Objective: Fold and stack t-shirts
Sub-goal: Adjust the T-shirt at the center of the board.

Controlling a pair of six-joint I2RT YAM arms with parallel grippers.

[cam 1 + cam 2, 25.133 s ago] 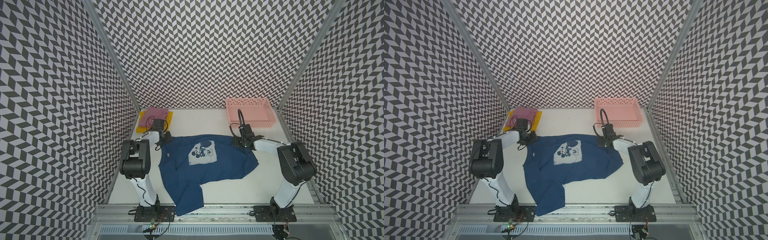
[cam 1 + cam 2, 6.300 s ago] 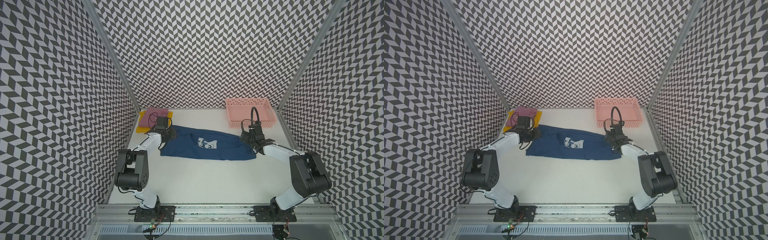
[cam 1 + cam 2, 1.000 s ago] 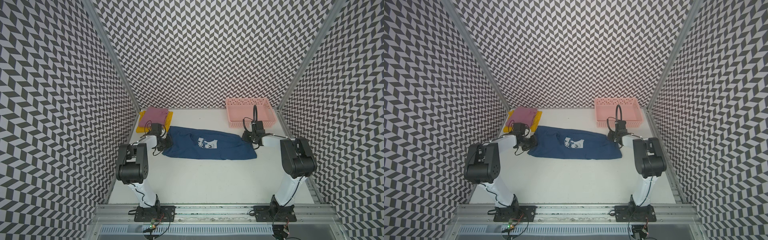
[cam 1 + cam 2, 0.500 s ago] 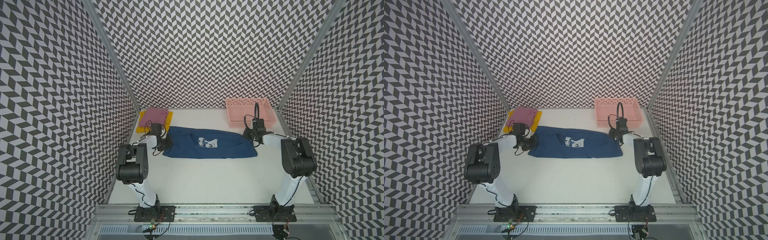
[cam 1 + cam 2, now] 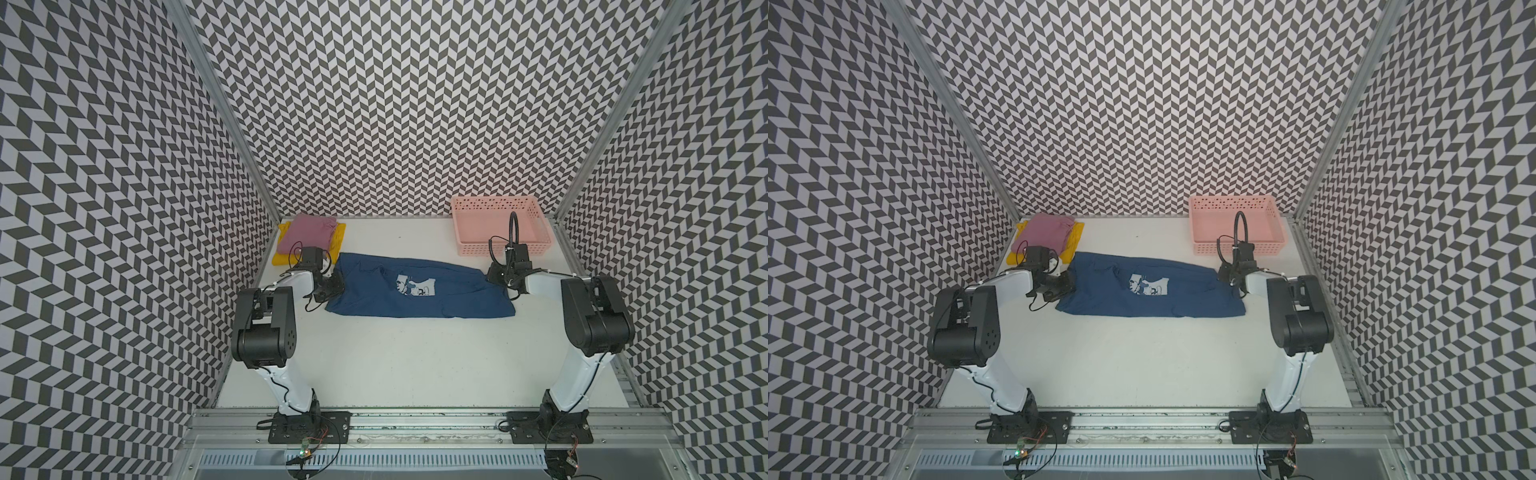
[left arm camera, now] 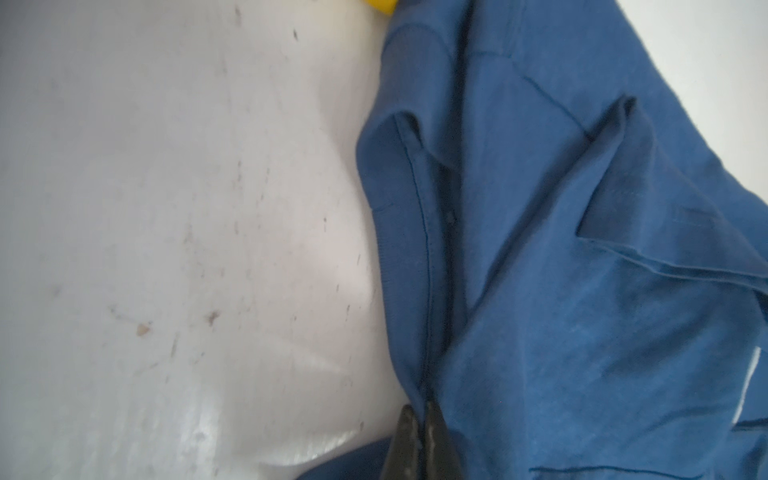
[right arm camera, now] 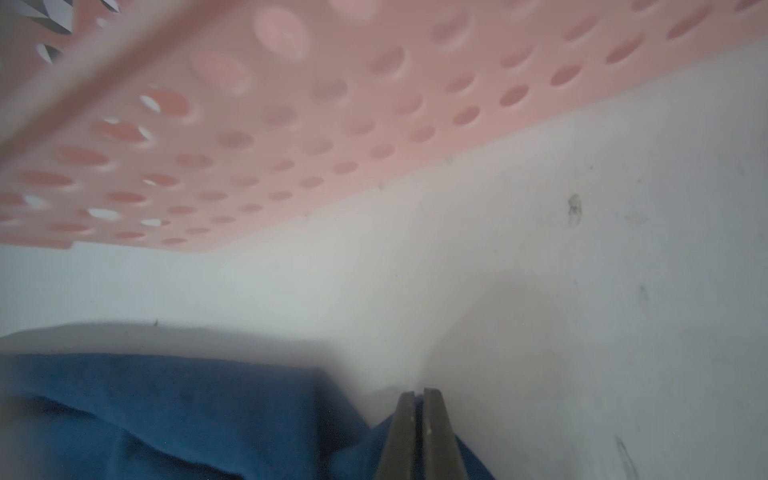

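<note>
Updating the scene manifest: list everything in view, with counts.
navy blue cloth t-shirt with pale cartoon print: 1, navy, long band mid-table
mauve-pink folded cloth t-shirt: 1, mauve-pink, far left corner, atop the yellow one
yellow folded cloth t-shirt: 1, yellow, beneath it
pink perforated plastic basket: 1, pink, far right corner
white table: 1, white, underneath
left pincer: 1, dark, shut on navy shirt's left end
right pincer: 1, dark, shut on its right end

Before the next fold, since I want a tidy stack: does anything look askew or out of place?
The navy t-shirt lies as a rumpled band, its print partly folded under. In the far corner the mauve-pink shirt sits off-centre on the yellow shirt. Nothing damaged.
</note>
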